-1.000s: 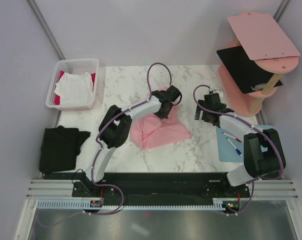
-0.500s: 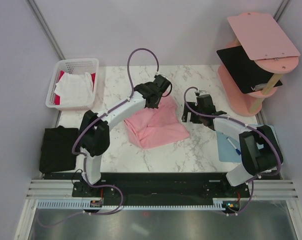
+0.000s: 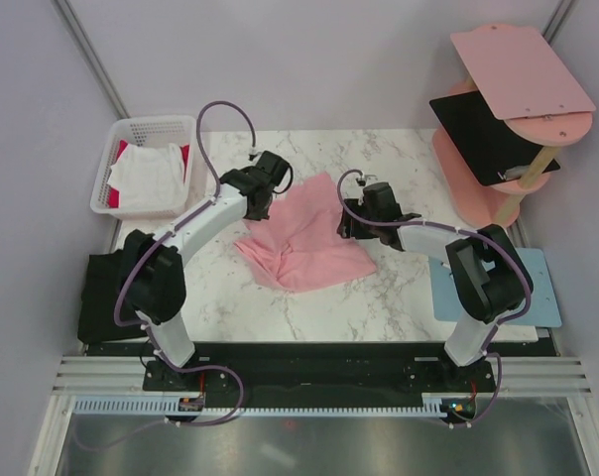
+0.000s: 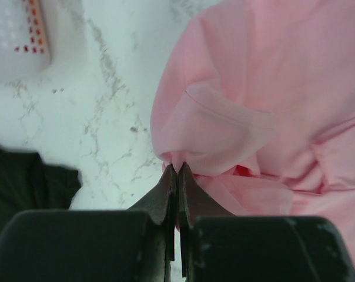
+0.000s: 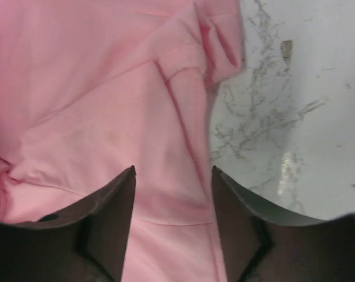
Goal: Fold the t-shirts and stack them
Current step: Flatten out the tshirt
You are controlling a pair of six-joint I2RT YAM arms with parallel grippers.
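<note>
Left arm has swung left across the table (image 3: 399, 159) since the earlier frame, pulling the far-left edge of the pink t-shirt (image 3: 304, 238) with it. Right arm has come left too, from beside the shelf (image 3: 508, 69) to the shirt's right edge, and its fingers have narrowed.

Left tool (image 3: 256, 210): fingers pressed together, pinching a small fold of pink cloth at the tips. It shows clearly in the left wrist view, tool (image 4: 177, 168) on the pink t-shirt (image 4: 254, 88).

Right tool (image 3: 349, 226): fingers apart and not clamped. In the right wrist view the tool (image 5: 173, 171) sits over the pink t-shirt (image 5: 77, 88), with cloth in the gap between the two fingers and bare marble just to the right.

The pink t-shirt lies rumpled and partly spread at the middle of the table, between the two tools.

A white t-shirt (image 3: 146, 178) lies on top of a red t-shirt (image 3: 122, 151) in the basket (image 3: 151, 124) at the back left. A black t-shirt (image 3: 101, 297) lies at the near-left edge, partly hidden by the left arm. A light blue mat (image 3: 463, 293) lies near right, under the right arm.
</note>
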